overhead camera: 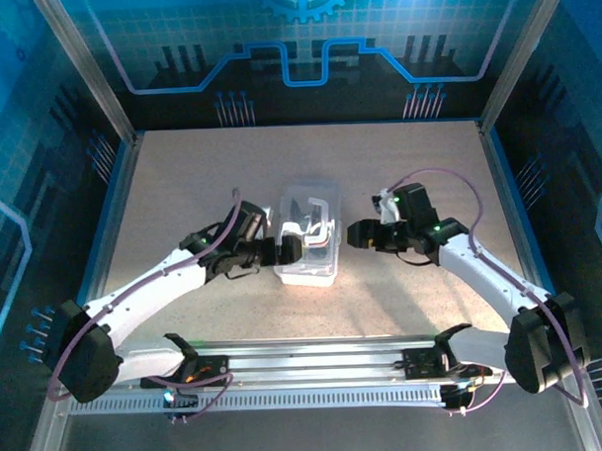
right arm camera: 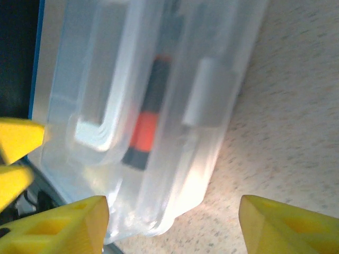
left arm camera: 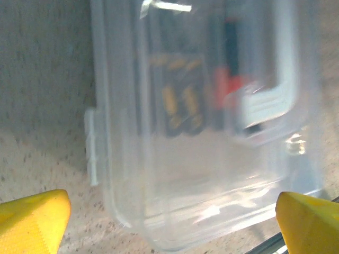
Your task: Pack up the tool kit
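The tool kit's clear plastic case [overhead camera: 308, 237] lies flat mid-table with its lid down and the handle [left arm camera: 267, 100] on top. Screwdrivers show through the lid: yellow-and-black handles [left arm camera: 180, 106] and a red-and-black one [right arm camera: 144, 131]. My left gripper [overhead camera: 288, 250] is at the case's left side, open; in its wrist view the left gripper [left arm camera: 172, 225] has its yellow fingertips [left arm camera: 33, 218] wide apart, with the case's end between them. My right gripper [overhead camera: 360, 233] stands just right of the case, open. In the right wrist view, a corner of the case lies between the right gripper's [right arm camera: 175, 227] fingertips [right arm camera: 288, 227].
The case rests on a speckled beige tabletop [overhead camera: 181, 190] fenced by metal rails. A slotted rail [overhead camera: 316, 359] carrying both arm bases runs along the near edge. The left gripper's yellow fingers [right arm camera: 16, 138] show at the left edge of the right wrist view.
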